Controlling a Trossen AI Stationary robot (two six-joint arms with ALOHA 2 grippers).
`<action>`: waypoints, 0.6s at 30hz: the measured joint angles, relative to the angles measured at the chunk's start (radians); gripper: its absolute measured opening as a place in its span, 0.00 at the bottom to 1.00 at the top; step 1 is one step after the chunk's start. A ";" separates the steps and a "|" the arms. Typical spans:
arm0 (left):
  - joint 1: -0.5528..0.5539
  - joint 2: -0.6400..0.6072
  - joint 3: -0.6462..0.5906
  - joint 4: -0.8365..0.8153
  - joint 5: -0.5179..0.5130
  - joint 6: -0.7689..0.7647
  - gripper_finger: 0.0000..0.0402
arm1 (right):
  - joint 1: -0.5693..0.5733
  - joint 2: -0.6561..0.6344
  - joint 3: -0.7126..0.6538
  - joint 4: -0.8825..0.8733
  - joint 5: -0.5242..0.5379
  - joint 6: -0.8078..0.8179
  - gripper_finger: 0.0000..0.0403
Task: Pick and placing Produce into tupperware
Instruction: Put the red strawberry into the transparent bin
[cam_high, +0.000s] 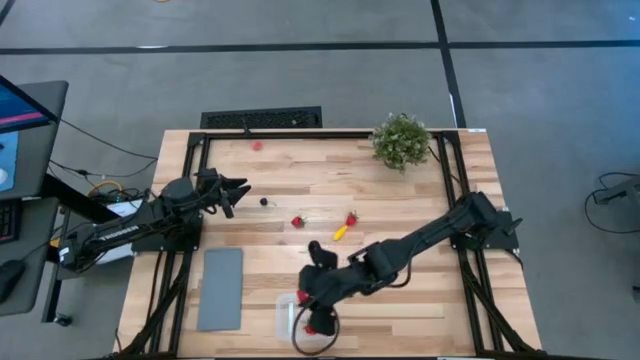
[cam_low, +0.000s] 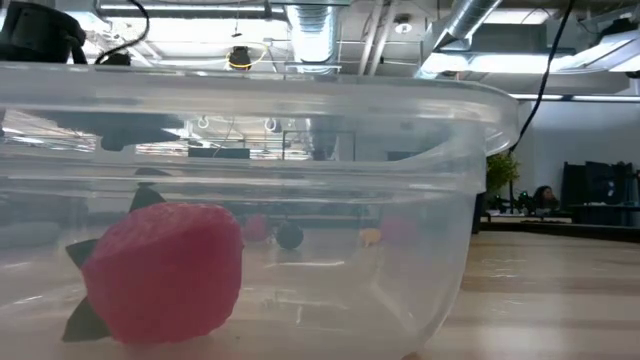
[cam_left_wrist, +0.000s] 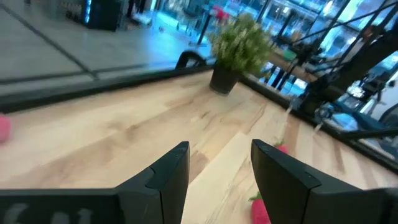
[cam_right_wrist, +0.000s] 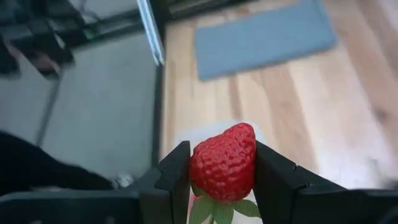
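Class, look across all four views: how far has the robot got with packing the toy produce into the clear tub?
Done: one strawberry lies inside the tupperware. In hand: the right gripper grips a second strawberry above the tub. Left: on the table are two red strawberries, the yellow piece and a black berry. The left gripper waits open.

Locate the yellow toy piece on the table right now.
In the high view, the yellow piece lies mid-table between two red strawberries, just beyond the right arm's reach toward the tupperware.
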 joint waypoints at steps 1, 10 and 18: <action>0.000 0.004 0.000 0.002 0.000 -0.005 0.41 | 0.001 0.007 -0.001 -0.034 -0.004 0.016 0.39; 0.000 0.078 0.000 0.002 0.000 -0.009 0.41 | 0.016 0.130 -0.003 -0.120 -0.072 0.155 0.39; 0.000 0.110 0.000 0.002 0.000 -0.009 0.41 | 0.021 0.202 -0.005 -0.190 -0.140 0.234 0.40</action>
